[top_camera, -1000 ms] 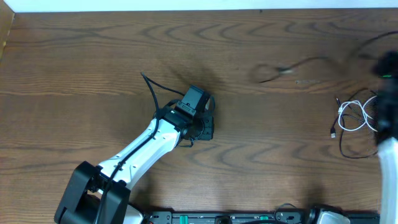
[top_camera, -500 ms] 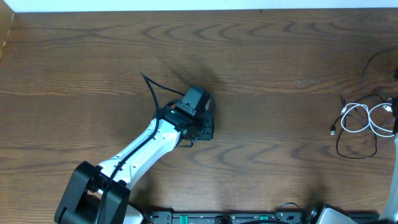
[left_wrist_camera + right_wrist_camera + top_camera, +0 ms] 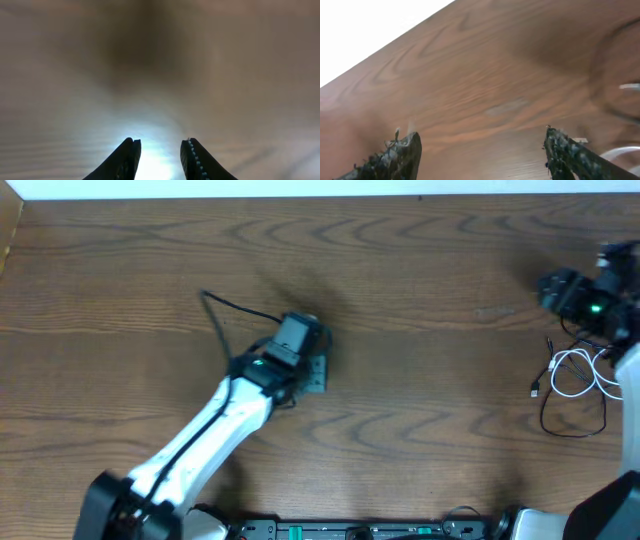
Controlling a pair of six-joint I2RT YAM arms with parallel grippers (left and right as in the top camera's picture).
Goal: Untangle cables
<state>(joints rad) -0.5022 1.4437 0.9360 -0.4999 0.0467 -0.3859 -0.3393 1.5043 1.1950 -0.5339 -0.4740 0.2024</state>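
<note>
The left gripper (image 3: 160,143) has its jaws slightly apart above the wooden table (image 3: 225,60), gripping nothing. The right gripper (image 3: 481,136) is spread wide and empty, near the cables (image 3: 560,362) but not touching them.

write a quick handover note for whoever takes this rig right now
Left gripper: open, empty, over bare table left of centre, far from the cables.
Right gripper: wide open, empty, near the table's right edge, just beyond the cables.
Cables: white cable coiled at the right edge; black cable looped beside it, the two overlapping.
Done: nothing visibly separated.
Left: grip one cable and draw it clear of the other, probably with the right arm.
</note>
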